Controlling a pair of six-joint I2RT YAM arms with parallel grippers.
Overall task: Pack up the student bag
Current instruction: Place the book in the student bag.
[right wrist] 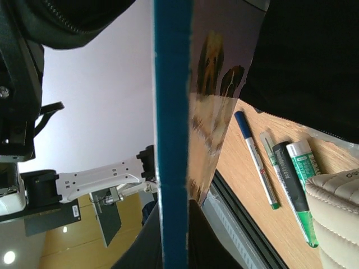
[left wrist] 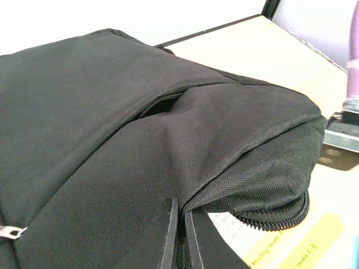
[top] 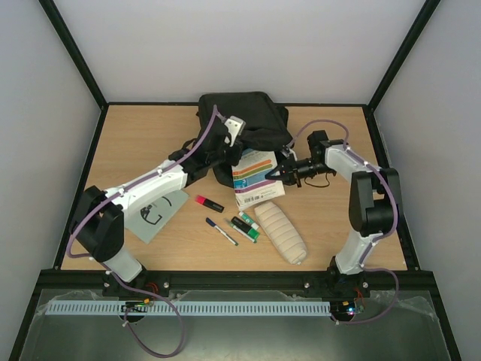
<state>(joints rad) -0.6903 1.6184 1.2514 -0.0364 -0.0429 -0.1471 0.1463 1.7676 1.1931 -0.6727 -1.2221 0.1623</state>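
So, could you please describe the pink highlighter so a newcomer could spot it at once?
Find the black student bag at the table's far side, then follow the book nearer. Left of its near corner lies the highlighter: stubby, black with a pink end, while the pens beside it are slim or green.

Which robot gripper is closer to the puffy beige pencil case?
Right. The right gripper holds the book just behind the pencil case; the left gripper is farther back-left, on the student bag.

The student bag (left wrist: 84, 112) is matt black woven cloth; the table (top: 135, 139) is smooth wood.
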